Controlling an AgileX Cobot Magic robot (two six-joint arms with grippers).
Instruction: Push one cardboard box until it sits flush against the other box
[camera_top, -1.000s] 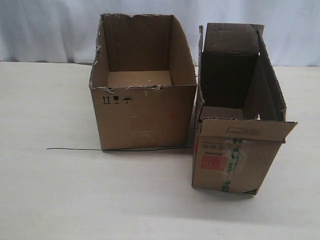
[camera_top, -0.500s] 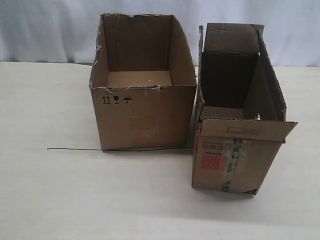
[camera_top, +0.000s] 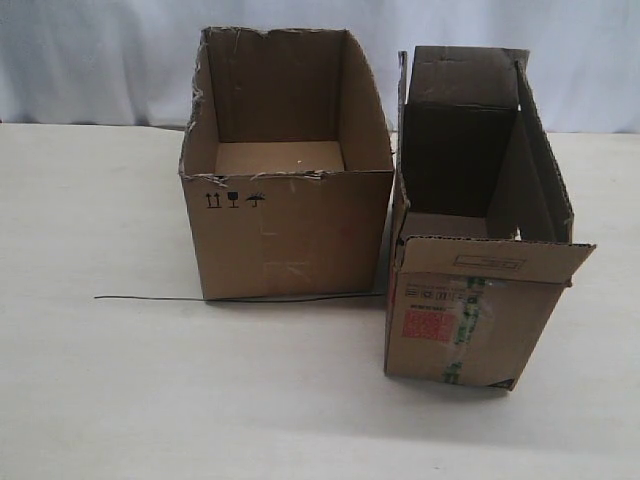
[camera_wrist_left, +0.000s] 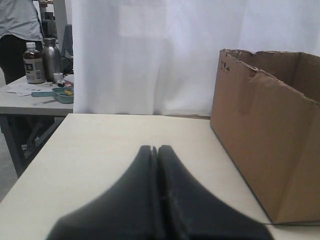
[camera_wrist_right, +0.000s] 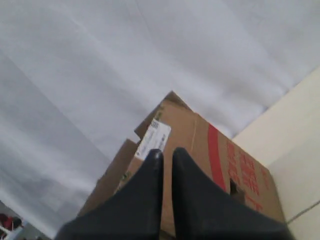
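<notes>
The cardboard box (camera_top: 480, 310), narrow with upright flaps, a red label and green-striped tape, stands at the right in the exterior view. The other box (camera_top: 290, 230), wider with torn top edges and black symbols, stands to its left and a little further back. A thin wedge of gap shows between them near the table. Neither gripper appears in the exterior view. My left gripper (camera_wrist_left: 154, 148) is shut and empty over bare table, apart from the other box (camera_wrist_left: 270, 140). My right gripper (camera_wrist_right: 166, 151) has its fingers nearly together, pointing at the red-printed side of the cardboard box (camera_wrist_right: 220, 165).
A thin dark wire (camera_top: 150, 298) lies on the table along the wider carton's front. A white curtain (camera_top: 100, 60) hangs behind. In the left wrist view a side table (camera_wrist_left: 20, 102) with bottles (camera_wrist_left: 35, 62) and a standing person (camera_wrist_left: 17, 30) lie beyond the table's edge.
</notes>
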